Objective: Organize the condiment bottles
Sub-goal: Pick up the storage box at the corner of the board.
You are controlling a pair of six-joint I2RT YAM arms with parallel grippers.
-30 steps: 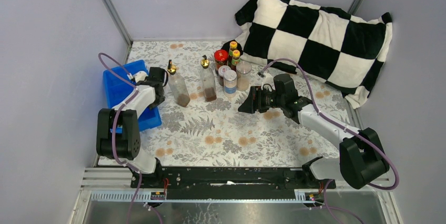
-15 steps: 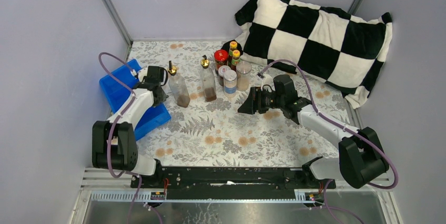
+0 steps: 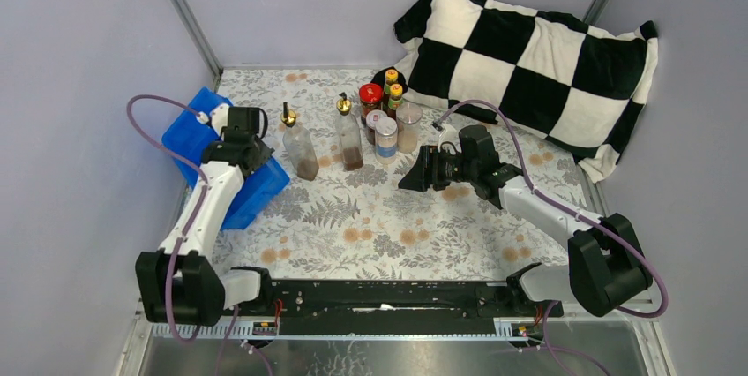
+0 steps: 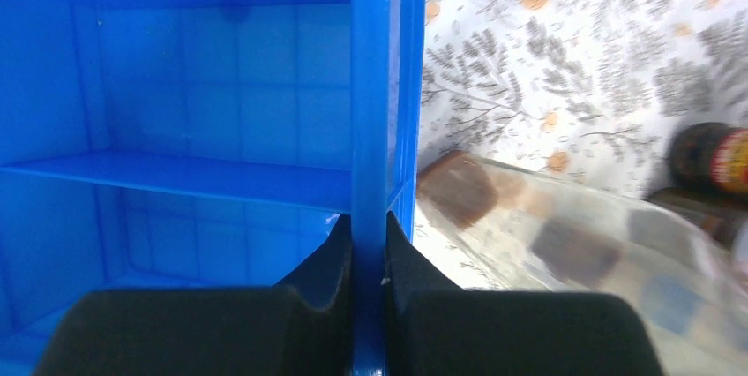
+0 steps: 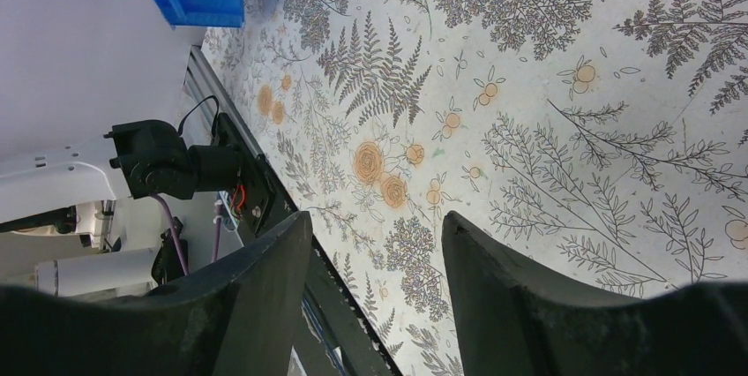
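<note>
The left hand [image 4: 369,228] grasps the blue divided plastic tray [image 4: 176,85], a tall clear bottle [image 4: 547,236] just rightward; the right hand [image 5: 375,236] gapes empty.

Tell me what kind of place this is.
Probably a robot test booth, not a kitchen: bare walls box in one table, two arms are bolted to a rail at its near edge, and the bottles, tray and pillow look like props.

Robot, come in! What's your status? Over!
Left hand shut on blue tray wall. Right hand open, empty. Bottles standing on table. Clear bottle close beside tray.
</note>
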